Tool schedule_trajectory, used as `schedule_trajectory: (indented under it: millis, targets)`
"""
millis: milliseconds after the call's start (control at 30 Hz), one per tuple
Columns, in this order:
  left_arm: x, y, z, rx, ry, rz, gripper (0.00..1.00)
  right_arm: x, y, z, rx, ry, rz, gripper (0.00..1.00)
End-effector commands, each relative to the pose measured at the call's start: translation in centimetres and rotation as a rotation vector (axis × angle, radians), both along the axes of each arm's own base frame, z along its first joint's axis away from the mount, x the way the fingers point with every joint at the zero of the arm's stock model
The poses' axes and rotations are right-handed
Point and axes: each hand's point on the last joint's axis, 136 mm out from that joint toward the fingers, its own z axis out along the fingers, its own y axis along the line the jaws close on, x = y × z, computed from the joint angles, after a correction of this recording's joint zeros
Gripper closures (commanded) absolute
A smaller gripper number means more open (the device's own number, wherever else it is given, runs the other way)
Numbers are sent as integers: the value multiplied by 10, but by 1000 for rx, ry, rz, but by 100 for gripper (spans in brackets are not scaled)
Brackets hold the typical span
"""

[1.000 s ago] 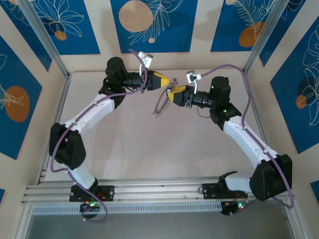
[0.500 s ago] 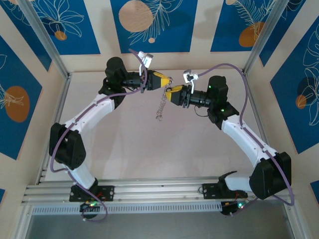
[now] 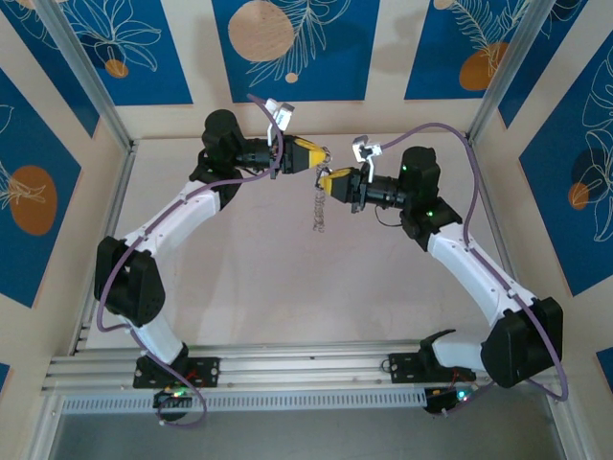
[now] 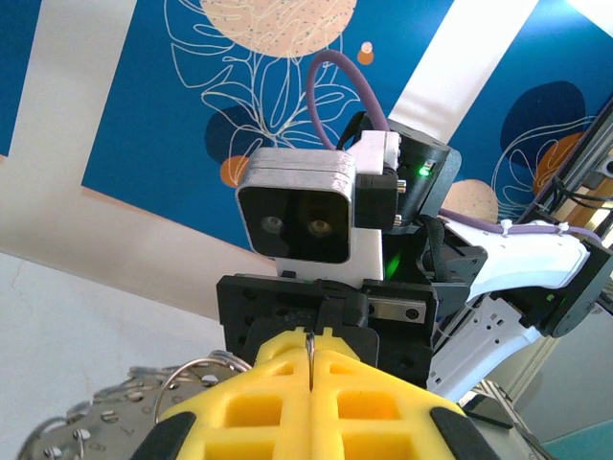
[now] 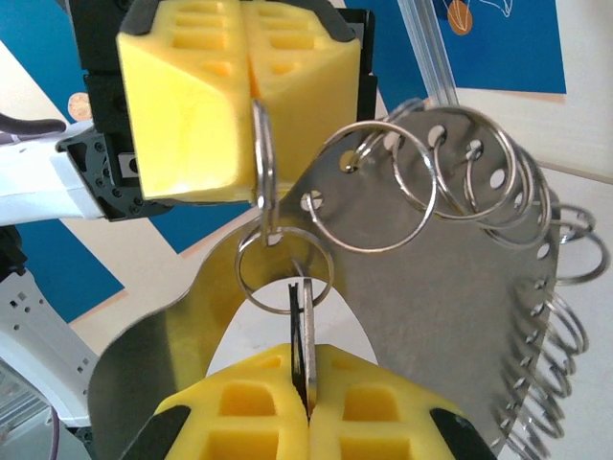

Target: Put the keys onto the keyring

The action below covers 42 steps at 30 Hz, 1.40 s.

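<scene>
Right wrist view: your right gripper [image 5: 306,404] is pressed together on the thin dark key [image 5: 299,326], held edge-on; its long axis aims straight up at the left gripper [image 5: 249,86] facing it. That one is pinched shut on a slim steel split ring [image 5: 261,153], also edge-on; a small round wire ring [image 5: 251,284] sits between them, apparently looped round the key's top. The large silvery keyring fringed with wire loops [image 5: 450,297] hangs behind and to both sides of that line, over the pale bench [image 3: 287,287]; I judge any threading push should run along it.
</scene>
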Motion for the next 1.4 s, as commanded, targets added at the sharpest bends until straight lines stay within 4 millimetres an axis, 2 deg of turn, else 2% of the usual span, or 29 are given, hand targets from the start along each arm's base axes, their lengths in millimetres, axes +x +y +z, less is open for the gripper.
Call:
schedule_trajectory:
  millis: [0, 267, 1033, 1367]
  targets:
    - [-8, 1, 11, -27, -64, 0, 100, -5, -7, 14, -12, -33, -20, 100]
    - [-8, 2, 8, -14, -73, 10, 100, -9, -14, 17, -45, -18, -31, 100]
    - [-13, 3, 2, 2, -73, -2, 100, 3, -27, 32, -96, -18, -42, 100]
    - [-14, 3, 3, 2, -77, -2, 100, 6, -27, 22, -114, 20, -26, 100]
